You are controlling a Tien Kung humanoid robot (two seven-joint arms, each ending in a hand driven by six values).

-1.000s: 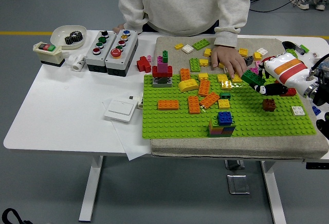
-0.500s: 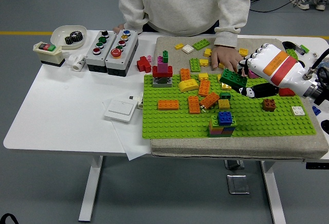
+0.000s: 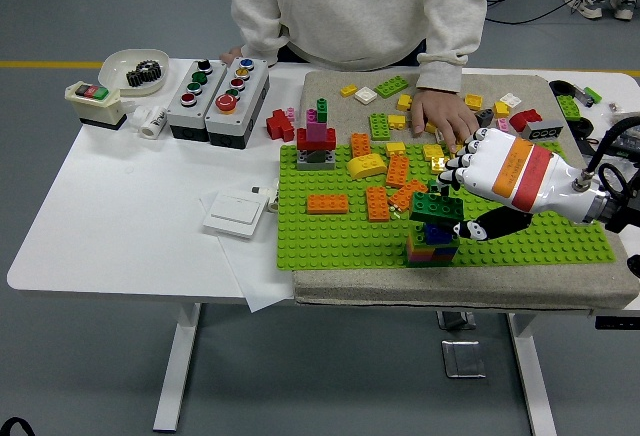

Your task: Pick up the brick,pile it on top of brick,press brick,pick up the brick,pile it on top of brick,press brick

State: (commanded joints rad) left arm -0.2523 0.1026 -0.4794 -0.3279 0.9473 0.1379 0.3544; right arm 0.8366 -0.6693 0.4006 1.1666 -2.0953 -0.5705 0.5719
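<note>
A dark green brick (image 3: 436, 206) sits in the grip of the robot's right hand (image 3: 492, 178), just above a small stack of bricks (image 3: 431, 243) topped with blue, at the near edge of the green baseplate (image 3: 330, 241). This looks like the piling step; next the brick needs lining up and pressing down. A person's hand (image 3: 443, 114) rests on loose bricks at the far side

Right hand (image 3: 470, 201) holds green brick (image 3: 436, 206) over stack (image 3: 431, 246) (baseplate's near edge)
</note>
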